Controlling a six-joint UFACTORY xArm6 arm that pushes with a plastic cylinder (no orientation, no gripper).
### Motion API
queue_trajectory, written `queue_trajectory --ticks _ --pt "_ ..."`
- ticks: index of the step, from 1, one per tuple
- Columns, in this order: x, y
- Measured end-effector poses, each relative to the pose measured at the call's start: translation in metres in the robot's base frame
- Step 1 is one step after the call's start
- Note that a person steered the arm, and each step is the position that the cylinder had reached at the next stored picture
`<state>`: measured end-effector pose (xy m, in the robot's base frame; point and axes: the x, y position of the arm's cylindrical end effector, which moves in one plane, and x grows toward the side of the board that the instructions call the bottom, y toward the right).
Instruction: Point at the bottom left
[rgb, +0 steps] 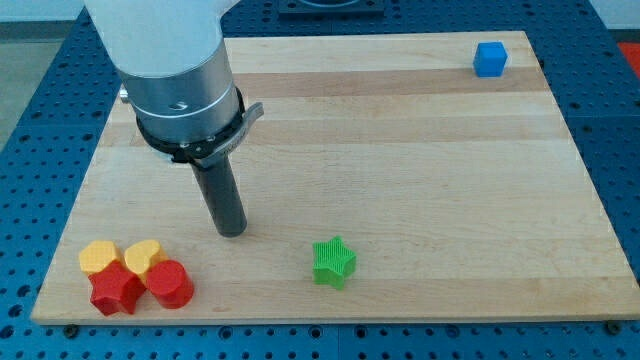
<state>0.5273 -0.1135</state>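
Note:
My tip rests on the wooden board in its left half, toward the view's bottom. A cluster of blocks lies below and left of it: a yellow flower-like block, a yellow heart-like block, a red star and a red rounded block. They touch one another. The tip stands apart from them, about a block's width above and right of the red rounded block. A green star lies to the tip's right, near the bottom edge.
A blue cube sits at the board's top right corner. The arm's white and grey body hangs over the board's top left. Blue perforated table surrounds the board.

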Motion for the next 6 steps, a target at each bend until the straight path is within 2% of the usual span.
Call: queue_trajectory --ticks 1,2,6 --pt "0.0 0.0" --pt "-0.004 -0.03" --pt "-0.006 -0.189"
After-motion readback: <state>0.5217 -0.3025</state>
